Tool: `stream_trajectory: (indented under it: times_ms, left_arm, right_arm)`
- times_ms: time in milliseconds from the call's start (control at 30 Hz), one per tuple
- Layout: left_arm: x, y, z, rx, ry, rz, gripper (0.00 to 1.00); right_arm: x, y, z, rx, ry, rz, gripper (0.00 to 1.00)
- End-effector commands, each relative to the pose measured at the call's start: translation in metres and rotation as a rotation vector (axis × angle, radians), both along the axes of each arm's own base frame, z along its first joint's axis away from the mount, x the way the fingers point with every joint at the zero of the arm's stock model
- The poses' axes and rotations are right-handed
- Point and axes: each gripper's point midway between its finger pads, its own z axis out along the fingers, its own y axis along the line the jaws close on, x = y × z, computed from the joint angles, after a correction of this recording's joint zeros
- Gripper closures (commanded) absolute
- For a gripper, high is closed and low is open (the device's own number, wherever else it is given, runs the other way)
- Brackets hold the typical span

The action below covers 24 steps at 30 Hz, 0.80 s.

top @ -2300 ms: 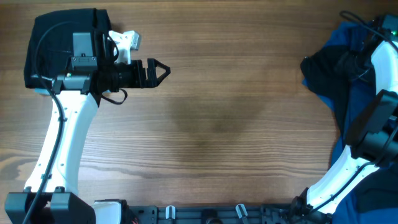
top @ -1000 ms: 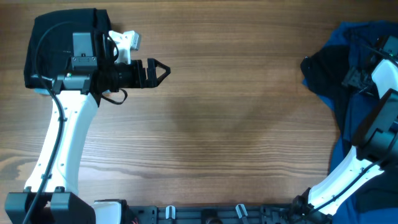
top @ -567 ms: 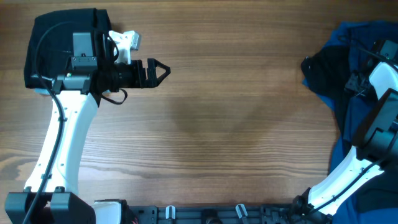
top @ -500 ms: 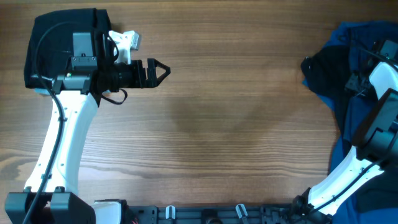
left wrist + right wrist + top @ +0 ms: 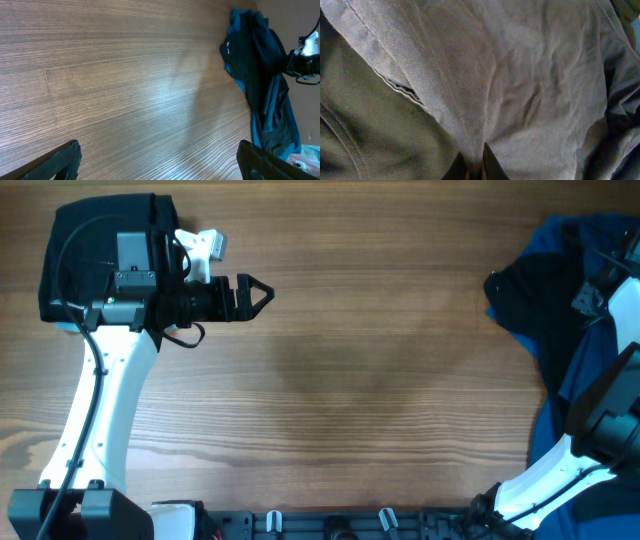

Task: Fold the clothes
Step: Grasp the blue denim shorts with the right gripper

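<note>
A heap of clothes lies at the table's right edge, with a black garment (image 5: 525,300) on top of royal-blue cloth (image 5: 565,395). The left wrist view shows this heap (image 5: 260,70) at its far right. My right gripper (image 5: 583,302) is down in the heap. In the right wrist view its jaws (image 5: 474,164) are shut on a pinched ridge of grey twill fabric (image 5: 510,75). A folded black garment (image 5: 85,230) lies at the back left, partly under my left arm. My left gripper (image 5: 262,293) hovers over bare wood, open and empty (image 5: 160,167).
Bare wooden tabletop (image 5: 380,370) spans the middle between the two arms. The arm bases and a black rail (image 5: 330,525) run along the front edge. The right arm's white link (image 5: 600,450) lies over the blue cloth.
The right gripper has closed on the fabric and shifted slightly right and toward the back, pulling the cloth a little. The left arm has not moved.
</note>
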Motion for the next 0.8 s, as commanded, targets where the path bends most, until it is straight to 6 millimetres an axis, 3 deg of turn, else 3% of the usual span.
stream_trajectory:
  times_ms: [0, 333, 467, 633, 767]
  left_arm:
    - [0.002, -0.001, 0.006, -0.013, -0.017, -0.009, 0.0]
    - [0.002, -0.001, 0.006, -0.013, -0.017, -0.009, 0.0]
    - [0.002, -0.001, 0.006, -0.013, -0.017, -0.009, 0.0]
    - [0.002, -0.001, 0.006, -0.013, -0.017, -0.009, 0.0]
    - [0.002, -0.001, 0.006, -0.013, -0.017, -0.009, 0.0]
  right_arm:
    - [0.003, -0.001, 0.01, -0.003, -0.032, -0.001, 0.96]
    - [-0.005, 0.013, -0.026, 0.049, -0.028, 0.022, 0.62]
    - [0.004, 0.012, -0.024, 0.049, -0.067, 0.033, 0.34]
    - [0.01, 0.02, -0.027, 0.095, -0.094, 0.058, 0.3]
    - [0.009, 0.023, -0.044, 0.125, -0.069, 0.066, 0.3]
